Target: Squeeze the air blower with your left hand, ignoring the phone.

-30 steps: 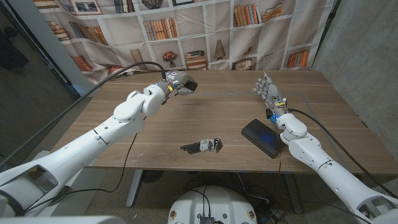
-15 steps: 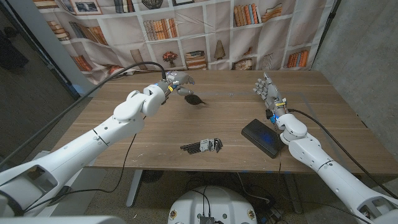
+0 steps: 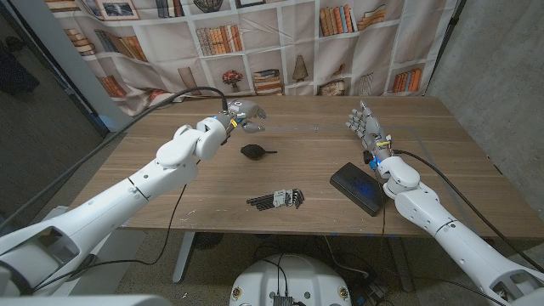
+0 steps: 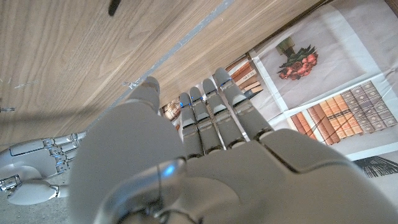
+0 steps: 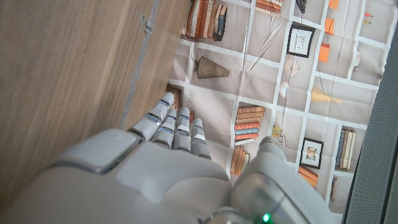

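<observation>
The head view looks down from above and behind both arms over the whole wooden table, toward the bookshelf-printed curtain behind it. The left wrist view sits very near the palm side of the left hand and looks along the fingers to the table and the curtain. The right wrist view does the same over the right hand. All three views share the table and the curtain.
</observation>
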